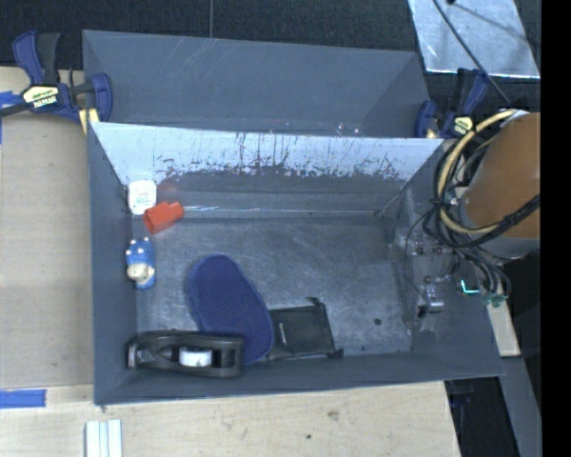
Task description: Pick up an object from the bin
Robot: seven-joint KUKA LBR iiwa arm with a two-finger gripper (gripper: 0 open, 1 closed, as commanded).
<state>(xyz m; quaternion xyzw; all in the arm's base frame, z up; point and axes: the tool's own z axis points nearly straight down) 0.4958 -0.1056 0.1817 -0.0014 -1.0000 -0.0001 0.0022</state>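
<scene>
The tool stands over bare bin floor with nothing visibly in it; we cannot tell how far it is open. Nearest it lies a flat black pouch, its long axis pointing roughly toward the tool and its far end touching a blue oval pad. We judge that so flat a thing may slip from the grasp, or that the grasp may drag the pad along

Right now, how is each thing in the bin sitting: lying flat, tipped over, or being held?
Dark blue oval pad: lying flat, edge against the dispenser.
Black plastic tape dispenser: on its side, front wall.
Flat black rectangular case: lying flat.
Small orange block: lying tilted.
Small white object: beside the orange block.
Small blue-and-yellow toy: lying alone, left wall.
End effector: over bare floor of grey metal bin, right side.
</scene>
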